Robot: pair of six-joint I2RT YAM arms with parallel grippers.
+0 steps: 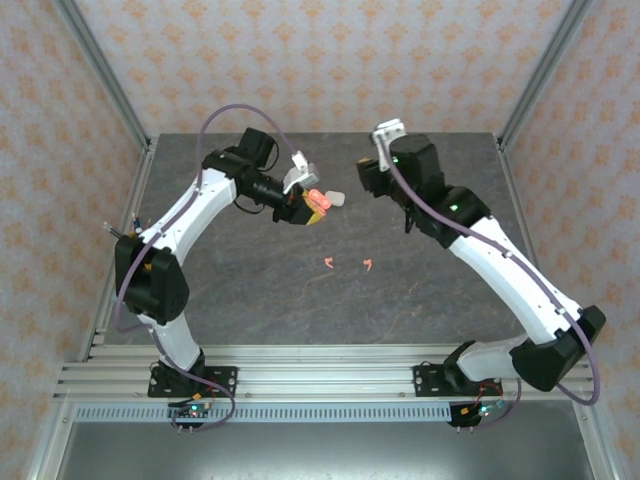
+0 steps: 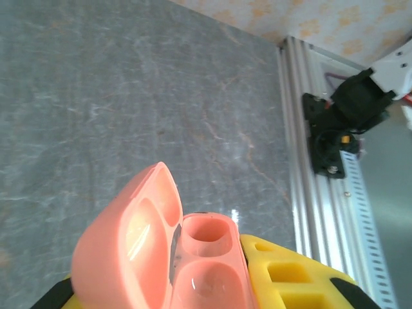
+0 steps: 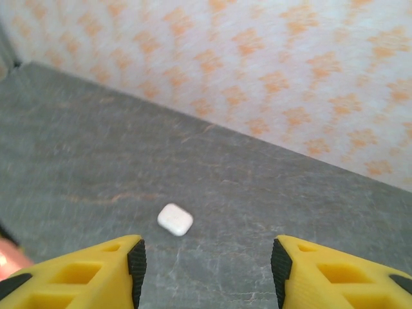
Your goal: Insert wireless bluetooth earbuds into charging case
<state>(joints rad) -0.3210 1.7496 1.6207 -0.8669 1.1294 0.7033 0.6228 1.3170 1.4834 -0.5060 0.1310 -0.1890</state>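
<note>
Left jaws are pinching the open pink case (image 2: 129, 251), its lower end cut off by the frame edge, and whether its wells are filled is hard to tell. Right jaws stand spread over the table (image 3: 77, 161), with a white case (image 3: 175, 219) lying just beyond. A pink earbud (image 1: 329, 263) and a second (image 1: 368, 264) lie loose mid-table, tiny specks from above.

Table (image 1: 250, 300): dark grey stone-look top, faint pale veins, soft glare. Walls (image 1: 330, 60): three sides, pale pink paper with an orange floral motif. Corner posts (image 1: 105, 70): bare aluminium. Near edge: slotted aluminium rails (image 1: 320, 370), perforated strip (image 1: 320, 411).
</note>
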